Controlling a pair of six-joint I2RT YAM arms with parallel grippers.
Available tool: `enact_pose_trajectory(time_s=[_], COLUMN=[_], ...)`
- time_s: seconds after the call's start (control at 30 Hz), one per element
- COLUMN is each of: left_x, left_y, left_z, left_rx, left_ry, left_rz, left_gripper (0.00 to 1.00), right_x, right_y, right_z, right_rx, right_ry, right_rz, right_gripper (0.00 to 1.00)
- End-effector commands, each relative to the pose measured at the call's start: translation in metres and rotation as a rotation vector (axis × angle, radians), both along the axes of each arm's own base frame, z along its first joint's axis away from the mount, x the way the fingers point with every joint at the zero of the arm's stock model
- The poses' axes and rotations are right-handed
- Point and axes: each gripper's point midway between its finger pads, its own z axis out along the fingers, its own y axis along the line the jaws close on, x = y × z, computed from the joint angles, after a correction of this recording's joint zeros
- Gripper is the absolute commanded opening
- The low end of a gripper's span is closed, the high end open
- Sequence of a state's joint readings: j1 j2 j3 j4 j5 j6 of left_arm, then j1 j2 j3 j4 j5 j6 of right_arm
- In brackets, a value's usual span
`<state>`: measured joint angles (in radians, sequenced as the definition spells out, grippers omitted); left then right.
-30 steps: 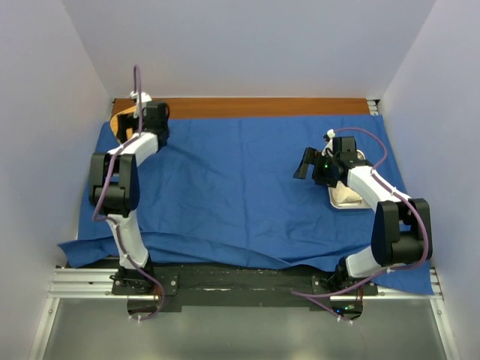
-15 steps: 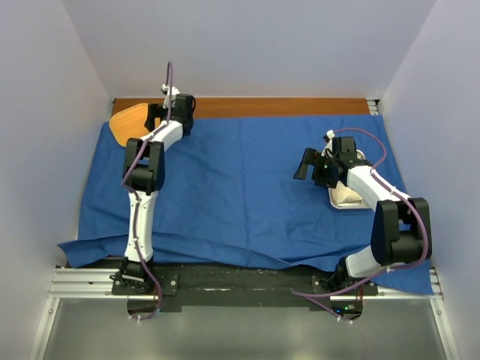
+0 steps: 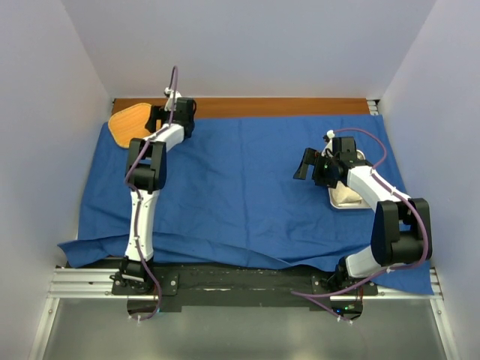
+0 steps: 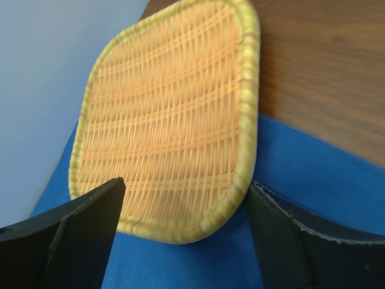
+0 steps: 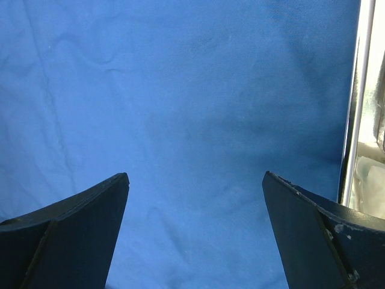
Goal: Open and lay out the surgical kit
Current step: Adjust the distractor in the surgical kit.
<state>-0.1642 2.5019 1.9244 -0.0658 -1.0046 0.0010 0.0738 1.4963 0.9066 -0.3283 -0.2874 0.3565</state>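
The surgical kit's blue cloth lies spread open over most of the table. Its shiny steel tray sits on the cloth at the right, partly under my right arm, with something pale inside. My right gripper hovers open just left of the tray. In the right wrist view its fingers frame bare cloth, with the tray rim at the right edge. My left gripper is open at the far left. Its fingers straddle the near corner of the orange woven mat.
The orange mat rests at the back left, half on the wooden table strip and half on the cloth. White walls close in on both sides and the back. The cloth's near edge lies rumpled just beyond the arm bases.
My left arm stretched out and swung right along the far edge, uncovering the orange mat, and eased down by the mat's corner. The right arm has stayed still.
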Motion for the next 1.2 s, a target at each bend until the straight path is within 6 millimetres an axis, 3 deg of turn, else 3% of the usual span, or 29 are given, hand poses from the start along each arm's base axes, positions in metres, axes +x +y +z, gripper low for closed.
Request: enact_pose_trajectory(time_s=[0.0,0.03,0.07,0.1,0.13,0.2,0.23,0.27,0.33,0.4,0.43,0.63,0.83,1.0,1.17], left_x=[-0.024,-0.031,-0.038,-0.053,-0.059,-0.084,-0.091,-0.105,-0.12,-0.139,-0.148,-0.187,-0.188,-0.164,-0.13], left_y=[0.031,0.036,0.042,0.05,0.055,0.068,0.072,0.081,0.086,0.094,0.094,0.081,0.027,-0.022,-0.053], left_z=[0.033,0.052,0.057,0.049,0.071,0.069,0.086,0.08,0.09,0.087,0.092,0.073,0.06,0.04,0.046], left_rx=[0.061,0.06,0.062,0.062,0.05,0.066,0.058,0.062,0.04,0.051,0.044,-0.056,-0.188,-0.447,-0.565], left_ry=[-0.062,-0.101,-0.107,-0.099,-0.157,-0.141,-0.184,-0.164,-0.186,-0.163,-0.17,-0.119,-0.074,-0.039,-0.022], left_rz=[0.115,0.138,0.152,0.181,0.197,0.233,0.246,0.265,0.284,0.314,0.325,0.312,0.18,0.029,-0.111], left_gripper=[0.82,0.79,0.78,0.76,0.76,0.75,0.74,0.74,0.73,0.73,0.73,0.73,0.77,0.89,0.95], right_x=[0.004,0.004,0.004,0.004,0.004,0.005,0.006,0.006,0.007,0.009,0.009,0.015,0.023,0.034,0.051], right_y=[0.005,0.004,0.004,0.005,0.005,0.005,0.006,0.006,0.007,0.008,0.009,0.009,0.013,0.014,0.014], right_z=[0.016,0.016,0.016,0.016,0.016,0.015,0.015,0.015,0.014,0.013,0.013,0.013,0.015,0.019,0.033], right_rx=[0.014,0.015,0.014,0.017,0.02,0.024,0.026,0.03,0.034,0.038,0.039,0.044,0.057,0.038,-0.023], right_ry=[-0.062,-0.063,-0.064,-0.064,-0.065,-0.067,-0.068,-0.068,-0.067,-0.066,-0.067,-0.067,-0.072,-0.084,-0.119], right_rz=[0.027,0.024,0.022,0.021,0.021,0.018,0.02,0.018,0.019,0.022,0.02,0.022,0.029,0.036,0.052], right_gripper=[0.98,0.99,0.99,0.99,0.99,0.98,0.99,0.99,0.98,0.99,0.99,0.98,0.98,0.99,0.99])
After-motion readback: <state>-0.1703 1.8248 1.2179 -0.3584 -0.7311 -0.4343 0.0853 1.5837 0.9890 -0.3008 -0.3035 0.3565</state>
